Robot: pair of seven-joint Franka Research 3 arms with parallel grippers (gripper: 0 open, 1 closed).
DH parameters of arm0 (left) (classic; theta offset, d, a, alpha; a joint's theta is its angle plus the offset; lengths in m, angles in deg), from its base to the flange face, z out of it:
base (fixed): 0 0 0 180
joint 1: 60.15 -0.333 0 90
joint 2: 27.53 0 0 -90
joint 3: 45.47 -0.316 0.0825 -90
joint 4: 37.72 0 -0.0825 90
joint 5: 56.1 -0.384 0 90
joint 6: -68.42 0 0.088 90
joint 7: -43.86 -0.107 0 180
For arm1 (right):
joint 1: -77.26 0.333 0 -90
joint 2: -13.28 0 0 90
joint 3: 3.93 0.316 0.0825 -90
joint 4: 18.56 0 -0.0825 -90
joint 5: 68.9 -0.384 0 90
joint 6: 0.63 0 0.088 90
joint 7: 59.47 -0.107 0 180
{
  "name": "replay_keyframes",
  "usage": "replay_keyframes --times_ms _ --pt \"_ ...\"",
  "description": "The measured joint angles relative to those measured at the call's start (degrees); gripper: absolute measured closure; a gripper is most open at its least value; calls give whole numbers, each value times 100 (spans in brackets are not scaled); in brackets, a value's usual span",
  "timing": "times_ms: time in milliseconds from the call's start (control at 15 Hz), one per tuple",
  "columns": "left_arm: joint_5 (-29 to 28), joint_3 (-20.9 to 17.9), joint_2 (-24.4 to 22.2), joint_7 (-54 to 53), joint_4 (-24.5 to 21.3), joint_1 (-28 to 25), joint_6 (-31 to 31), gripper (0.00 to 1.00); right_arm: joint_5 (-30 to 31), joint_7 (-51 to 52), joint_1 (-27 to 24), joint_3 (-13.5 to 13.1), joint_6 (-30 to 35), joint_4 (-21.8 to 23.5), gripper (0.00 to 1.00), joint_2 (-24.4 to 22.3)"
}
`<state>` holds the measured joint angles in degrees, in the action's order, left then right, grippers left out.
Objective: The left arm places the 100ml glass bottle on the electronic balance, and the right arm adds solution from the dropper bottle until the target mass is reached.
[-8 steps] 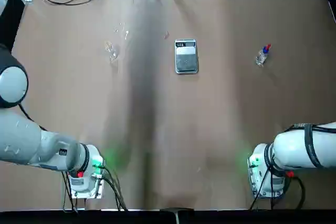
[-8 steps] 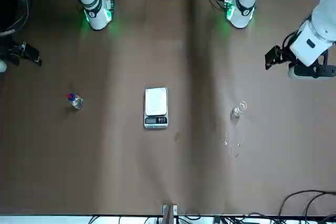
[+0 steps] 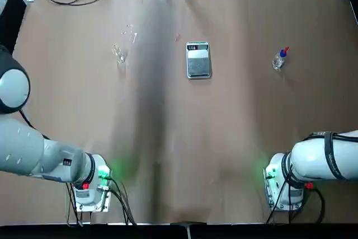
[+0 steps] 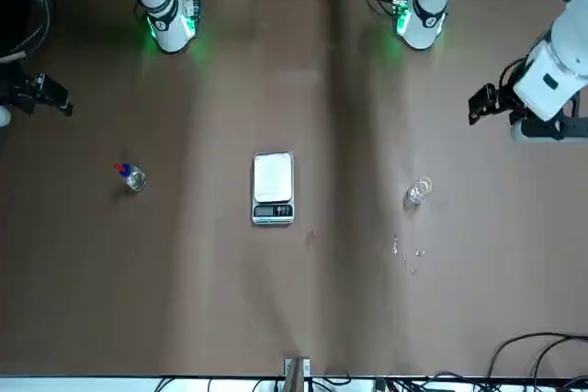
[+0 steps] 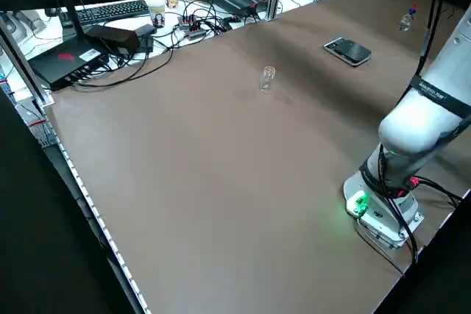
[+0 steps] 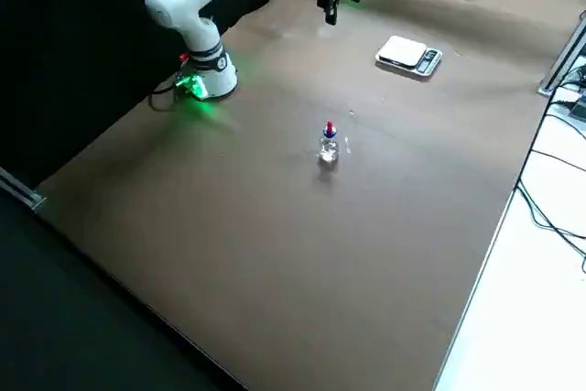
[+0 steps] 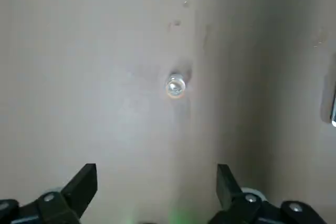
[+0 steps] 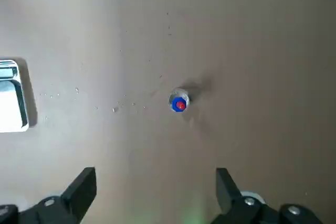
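Note:
The clear 100ml glass bottle (image 3: 118, 53) (image 4: 419, 192) (image 5: 267, 77) stands upright on the brown table, on the left half. At mid-table lies the silver electronic balance (image 3: 198, 60) (image 4: 273, 187), its pan bare. To the right stands the dropper bottle (image 3: 279, 59) (image 4: 131, 176) (image 6: 329, 146), with blue collar and red tip. My left gripper (image 7: 156, 174) (image 4: 485, 101) hangs open, high above the glass bottle (image 7: 175, 86) and well apart from it. My right gripper (image 8: 155, 174) (image 4: 41, 94) is open too, high over the dropper bottle (image 8: 179, 103).
Both arm bases (image 3: 92, 186) (image 3: 282, 183) glow green at the near edge. Cables, a keyboard and boxes (image 5: 147, 20) crowd the far edge beyond the table. A few small specks (image 4: 409, 254) lie near the glass bottle.
In the front view my left arm's wrist has shifted slightly outward toward the table's edge. The bottles, the balance and the right arm stay where they were.

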<state>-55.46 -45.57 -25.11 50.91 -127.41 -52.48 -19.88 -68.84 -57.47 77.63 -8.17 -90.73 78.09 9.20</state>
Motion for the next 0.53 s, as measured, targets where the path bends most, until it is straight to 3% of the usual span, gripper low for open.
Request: replay_keyframes --times_ms 200,533 --pt "4 -8 339 -113 -222 -300 -274 0 0 0 -1 0 0 0 0 0" --pt "5 32 783 -135 -1528 -282 -2112 0 0 0 -4 -2 0 0 0 0"
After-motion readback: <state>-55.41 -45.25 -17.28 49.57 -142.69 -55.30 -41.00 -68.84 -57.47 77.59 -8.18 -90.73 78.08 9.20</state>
